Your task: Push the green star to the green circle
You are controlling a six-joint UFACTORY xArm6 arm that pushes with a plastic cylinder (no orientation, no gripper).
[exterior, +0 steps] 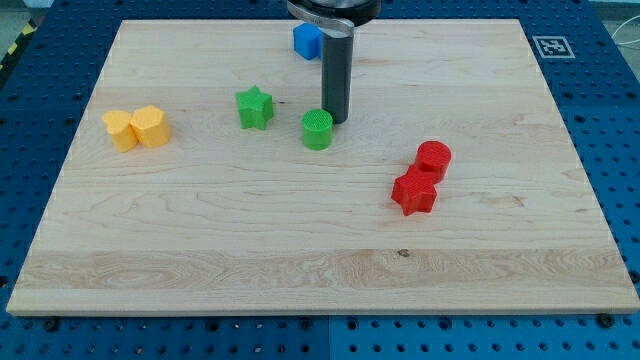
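The green star [255, 107] lies on the wooden board, left of centre toward the view's top. The green circle [317, 129] stands a short way to its right and slightly lower; the two are apart. My rod comes down from the view's top, and my tip [337, 121] rests on the board just to the right of the green circle, very close to it or touching. The tip is well to the right of the green star.
A blue block [306, 40] sits near the top edge, partly behind the rod. Two yellow blocks [137, 128] sit together at the left. A red circle [433, 159] and a red star [414, 191] touch at the right. The board [300, 260] lies on a blue perforated table.
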